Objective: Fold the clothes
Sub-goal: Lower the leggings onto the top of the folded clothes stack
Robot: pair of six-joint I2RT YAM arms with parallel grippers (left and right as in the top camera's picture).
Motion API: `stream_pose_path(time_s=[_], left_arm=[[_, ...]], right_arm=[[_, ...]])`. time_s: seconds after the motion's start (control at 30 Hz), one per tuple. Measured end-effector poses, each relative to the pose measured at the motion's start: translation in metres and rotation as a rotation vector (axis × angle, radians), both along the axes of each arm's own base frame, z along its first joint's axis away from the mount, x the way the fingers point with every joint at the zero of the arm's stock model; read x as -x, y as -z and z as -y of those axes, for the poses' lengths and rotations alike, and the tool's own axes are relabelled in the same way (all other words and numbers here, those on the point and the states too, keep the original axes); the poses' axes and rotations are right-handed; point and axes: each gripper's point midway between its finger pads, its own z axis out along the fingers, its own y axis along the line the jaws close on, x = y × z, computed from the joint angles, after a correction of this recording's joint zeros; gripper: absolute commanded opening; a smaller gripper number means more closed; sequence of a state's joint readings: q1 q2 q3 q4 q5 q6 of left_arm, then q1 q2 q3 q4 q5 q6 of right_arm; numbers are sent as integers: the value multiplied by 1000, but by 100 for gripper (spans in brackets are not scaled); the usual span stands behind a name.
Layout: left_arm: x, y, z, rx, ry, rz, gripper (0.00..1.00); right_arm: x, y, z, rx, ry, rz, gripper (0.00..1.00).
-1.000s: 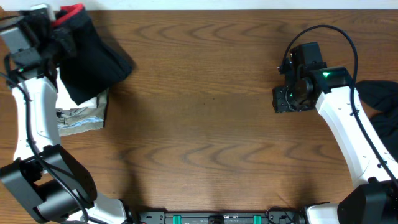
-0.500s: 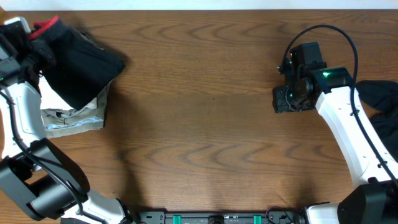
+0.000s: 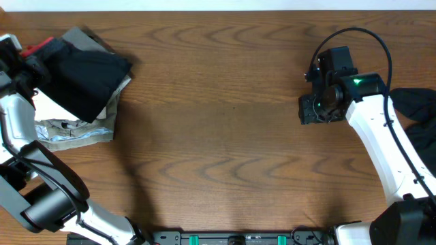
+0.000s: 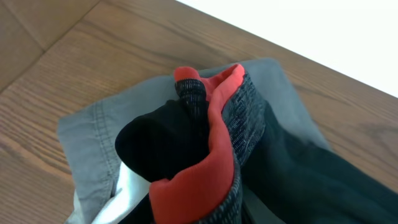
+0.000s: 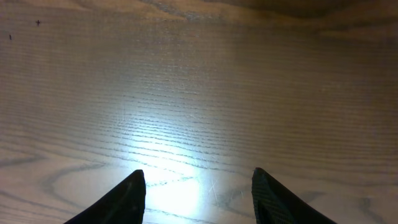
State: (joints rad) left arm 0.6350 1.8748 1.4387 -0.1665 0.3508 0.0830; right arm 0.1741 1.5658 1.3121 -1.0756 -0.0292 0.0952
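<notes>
The clothes here are black trousers (image 3: pixel 85 78) with a grey waistband edged coral red (image 4: pixel 208 134). They lie folded on a stack of other garments at the table's far left. My left gripper (image 3: pixel 27 62) sits at the stack's left end, shut on the bunched waistband. Its fingers are hidden under the fabric in the left wrist view. A second black garment (image 3: pixel 417 109) lies at the right edge, partly under the right arm. Well left of that garment, my right gripper (image 3: pixel 316 109) hangs open over bare wood (image 5: pixel 198 175), holding nothing.
Under the trousers lies a grey garment (image 4: pixel 93 124), with white and printed folded pieces (image 3: pixel 78 129) below it. The table's back edge runs just behind the stack. Both arm bases stand at the front edge.
The left gripper has carried the trousers' waistband leftward and lower. The black fabric now lies flatter on the stack, and the grey garment shows behind it. The right arm has not moved.
</notes>
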Motion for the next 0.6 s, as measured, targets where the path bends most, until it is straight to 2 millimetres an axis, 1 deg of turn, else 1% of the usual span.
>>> stream_pose_path(time_s=[0.23,0.3,0.47,0.53,0.6], left_arm=[[3,12,-13,-3,-30,-15,30],[4,14,-16,-7,-41,-23,34],[9,26,-25,-17,-80,-57,40],[11,31,-28,-17,-89,-68,45],[13,34,-32,-16,-102,-77,45]], right_arm=[[0,0,0,-1,4,-2,54],[0,0,0,-1,5,-2,54],[2,0,0,-1,7,-7,54],[3,1,0,0,8,-12,54],[4,1,1,1,8,-18,54]])
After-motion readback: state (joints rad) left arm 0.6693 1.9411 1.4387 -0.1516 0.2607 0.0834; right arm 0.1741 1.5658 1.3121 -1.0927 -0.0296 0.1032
